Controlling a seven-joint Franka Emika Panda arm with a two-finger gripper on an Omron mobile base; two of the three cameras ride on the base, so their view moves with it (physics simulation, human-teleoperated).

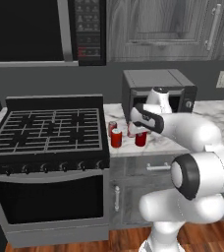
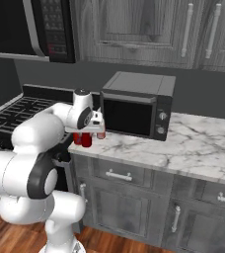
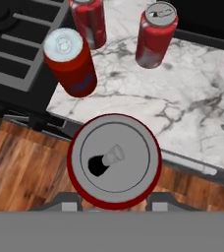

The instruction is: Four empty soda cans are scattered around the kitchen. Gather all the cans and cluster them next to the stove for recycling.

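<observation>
My gripper (image 3: 115, 201) is shut on a red soda can (image 3: 115, 160), whose silver top I see from straight above; a dark fingertip shows at each side of it. This held can (image 1: 141, 139) hangs under the hand at the marble counter's front edge, right of the stove (image 1: 50, 130). Whether it rests on the counter I cannot tell. Three more cans stand close by: one (image 3: 70, 61) at the stove's edge, one (image 3: 89, 19) behind it and one (image 3: 155, 32) further in on the counter. From the right, the gripper (image 2: 92, 131) sits over the can cluster (image 2: 87, 140).
A dark countertop oven (image 1: 158, 93) stands right behind the cans against the wall. A black microwave (image 1: 45, 29) hangs over the stove. The marble counter (image 2: 198, 143) stretches to the right. Grey drawers and a wood floor (image 3: 20, 162) lie below the edge.
</observation>
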